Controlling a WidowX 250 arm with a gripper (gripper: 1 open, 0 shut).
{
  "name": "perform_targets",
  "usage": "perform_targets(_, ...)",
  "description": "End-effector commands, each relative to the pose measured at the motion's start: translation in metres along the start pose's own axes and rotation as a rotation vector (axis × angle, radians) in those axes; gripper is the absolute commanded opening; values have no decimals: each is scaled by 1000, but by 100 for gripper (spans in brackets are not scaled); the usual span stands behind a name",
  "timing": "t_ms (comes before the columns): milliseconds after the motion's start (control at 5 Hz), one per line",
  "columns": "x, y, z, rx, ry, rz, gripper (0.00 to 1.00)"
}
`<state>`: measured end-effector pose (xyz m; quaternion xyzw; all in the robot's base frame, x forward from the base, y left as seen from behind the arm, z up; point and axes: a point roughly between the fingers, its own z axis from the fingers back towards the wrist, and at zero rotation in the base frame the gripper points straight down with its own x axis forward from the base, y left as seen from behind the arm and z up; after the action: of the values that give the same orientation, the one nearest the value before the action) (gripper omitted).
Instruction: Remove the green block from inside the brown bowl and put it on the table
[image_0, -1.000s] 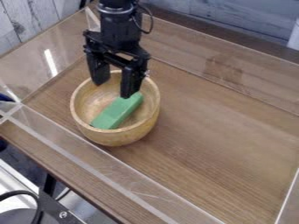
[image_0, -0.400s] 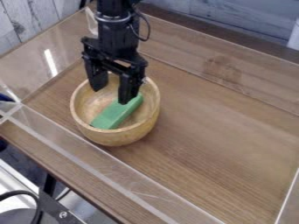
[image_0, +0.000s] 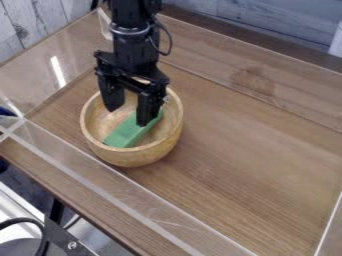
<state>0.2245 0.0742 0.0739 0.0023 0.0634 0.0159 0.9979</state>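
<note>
1. The gripper (image_0: 130, 103) points straight down, its jaws spread wide and holding nothing.
2. Just below and between the jaws lies the green block (image_0: 134, 131), its long axis running diagonally, upper end nearest the right finger.
3. The block rests inside the brown bowl (image_0: 96, 139), on the table (image_0: 254, 150).

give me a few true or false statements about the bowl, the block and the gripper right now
1. The green block lies inside the brown bowl. True.
2. The gripper has its fingers spread open. True.
3. The block rests on the bare table. False: it is in the bowl.
4. The gripper points sideways. False: it points down into the bowl.
5. The bowl is tipped over. False: it sits upright.
</note>
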Motion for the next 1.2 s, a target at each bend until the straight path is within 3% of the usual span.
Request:
perform_targets(0, 5, 3, 8, 2, -43, 16, 100)
perform_targets(1000, 7, 3, 7, -12, -66, 43, 100)
